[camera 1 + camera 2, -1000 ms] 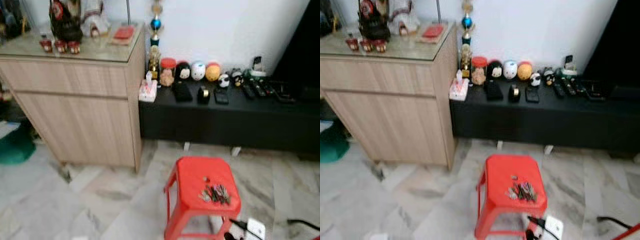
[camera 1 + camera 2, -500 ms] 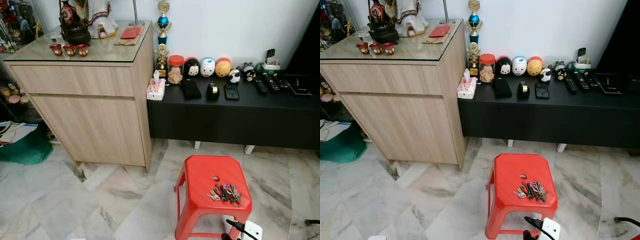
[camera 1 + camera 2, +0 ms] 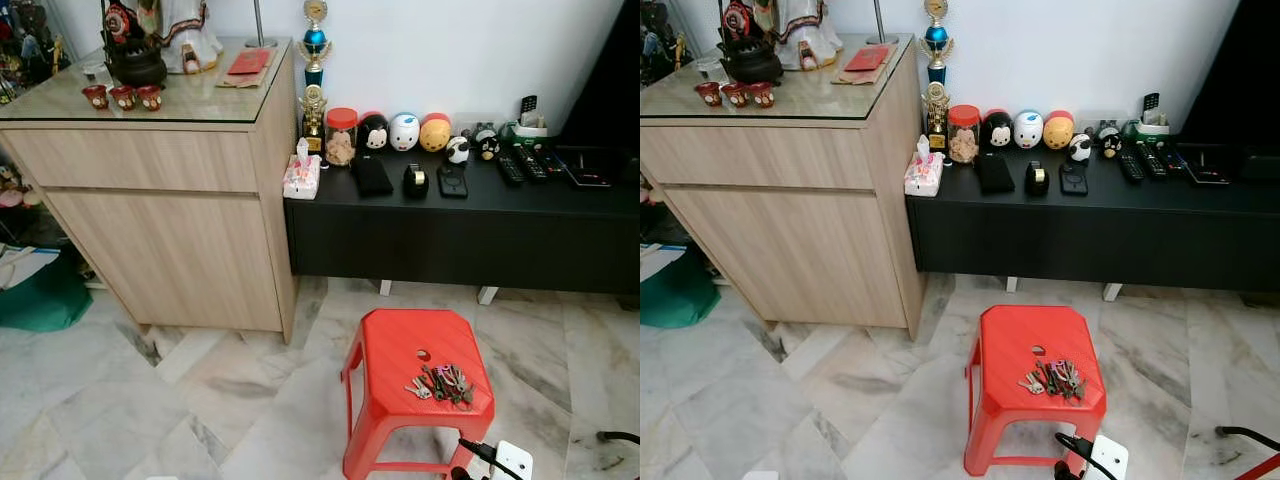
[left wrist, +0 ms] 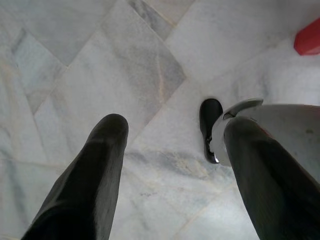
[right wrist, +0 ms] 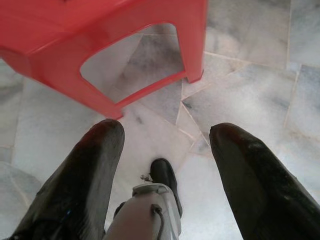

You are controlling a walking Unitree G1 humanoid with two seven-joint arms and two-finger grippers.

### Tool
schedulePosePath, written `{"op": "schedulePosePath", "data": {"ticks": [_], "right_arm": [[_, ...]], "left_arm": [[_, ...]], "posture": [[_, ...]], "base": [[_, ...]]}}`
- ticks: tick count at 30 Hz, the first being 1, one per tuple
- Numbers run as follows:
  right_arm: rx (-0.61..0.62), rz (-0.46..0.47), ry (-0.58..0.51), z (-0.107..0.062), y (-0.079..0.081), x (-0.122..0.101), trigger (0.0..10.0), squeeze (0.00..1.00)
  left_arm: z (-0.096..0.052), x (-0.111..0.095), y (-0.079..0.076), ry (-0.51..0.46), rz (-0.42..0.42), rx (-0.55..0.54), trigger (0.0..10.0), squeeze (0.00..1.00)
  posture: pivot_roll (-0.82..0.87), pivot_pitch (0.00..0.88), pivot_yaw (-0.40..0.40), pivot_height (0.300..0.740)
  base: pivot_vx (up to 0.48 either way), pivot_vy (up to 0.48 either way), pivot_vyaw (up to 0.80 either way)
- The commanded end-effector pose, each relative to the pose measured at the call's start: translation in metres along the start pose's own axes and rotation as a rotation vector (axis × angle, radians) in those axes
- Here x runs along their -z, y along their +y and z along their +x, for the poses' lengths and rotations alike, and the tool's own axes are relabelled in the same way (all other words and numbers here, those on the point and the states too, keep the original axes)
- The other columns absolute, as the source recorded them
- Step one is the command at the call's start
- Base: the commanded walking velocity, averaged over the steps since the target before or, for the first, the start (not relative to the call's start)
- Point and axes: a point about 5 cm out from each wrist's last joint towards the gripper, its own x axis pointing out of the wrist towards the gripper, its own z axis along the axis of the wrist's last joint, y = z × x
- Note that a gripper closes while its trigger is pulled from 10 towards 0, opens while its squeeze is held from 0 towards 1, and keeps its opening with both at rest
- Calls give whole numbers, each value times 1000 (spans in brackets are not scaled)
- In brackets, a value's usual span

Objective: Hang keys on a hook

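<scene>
Now the keys (image 3: 440,384) lie on the red stool (image 3: 400,350), while wrist views show the left gripper (image 4: 172,165) and right gripper (image 5: 167,165) spread wide, empty, above the marble floor (image 4: 125,75).

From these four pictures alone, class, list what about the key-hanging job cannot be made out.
- The bunch of metal keys on the red plastic stool: too small in the eye views to count the keys or see a ring.
- White part of the robot's own gear above the marble floor: cut off by the bottom edge of the eye views.
- Small items on the black low cabinet: no hook can be made out among them.
</scene>
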Motion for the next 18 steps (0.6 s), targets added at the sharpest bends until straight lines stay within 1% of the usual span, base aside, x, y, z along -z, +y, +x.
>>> {"op": "schedulePosePath", "data": {"ticks": [1,2,16,18], "right_arm": [[9,-2,0,0,-3,0,10000,0],[10,2,-1,0,-3,0,10000,0],[13,3,-8,0,-3,-3,10000,0],[11,-22,-2,0,-3,-3,10000,0]], "left_arm": [[0,3,-3,14,5,9,10000,0],[0,3,-3,14,5,9,10000,0],[0,0,-4,10,4,9,10000,0],[1,0,-3,11,3,8,10000,0]], "posture": [[49,0,-26,740],[46,0,-26,740],[55,0,-34,740],[60,0,-36,740]], "base": [[0,0,-469],[0,0,-400],[0,0,0],[0,0,0]]}}
